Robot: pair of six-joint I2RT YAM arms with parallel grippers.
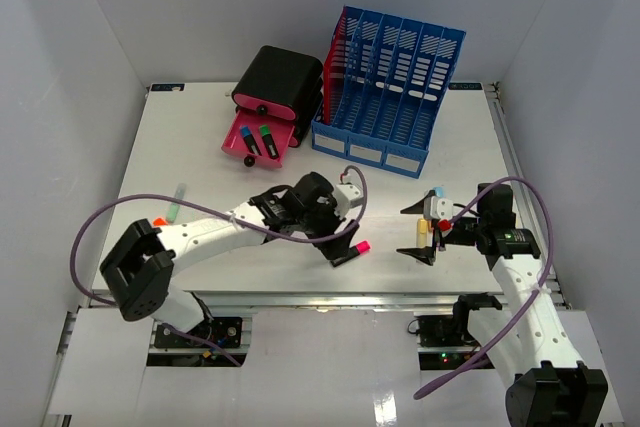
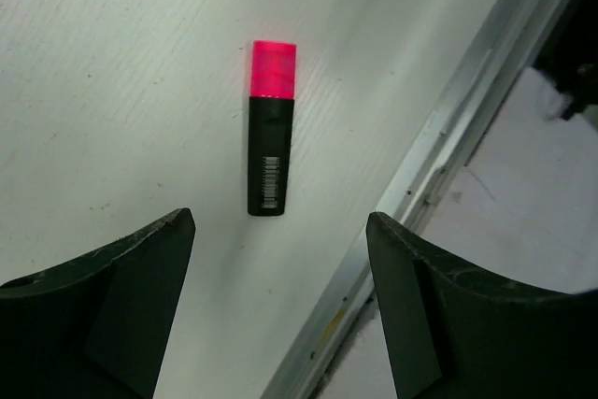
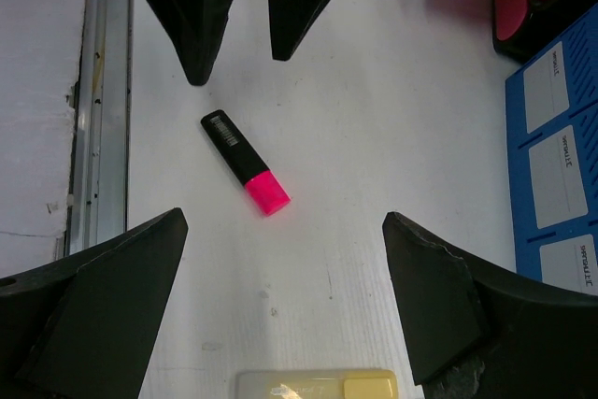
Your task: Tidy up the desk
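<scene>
The flat white desk (image 1: 190, 147), edged with shiny metal rails, lies under both arms. A stubby black, pink-capped highlighter (image 2: 268, 151) rests on it. Both the left gripper (image 2: 277, 231) and right gripper (image 3: 285, 221) gape wide, empty.

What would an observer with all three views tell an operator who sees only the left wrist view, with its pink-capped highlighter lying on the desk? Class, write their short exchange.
Operator: Has anything been put away yet?
Observer: Yes. At the far side of the desk a pink drawer stands open, holding a blue-capped highlighter and a green-capped highlighter.
Operator: Where is the other arm?
Observer: The right gripper hovers just right of the pink-capped highlighter, jaws open and empty.
</scene>
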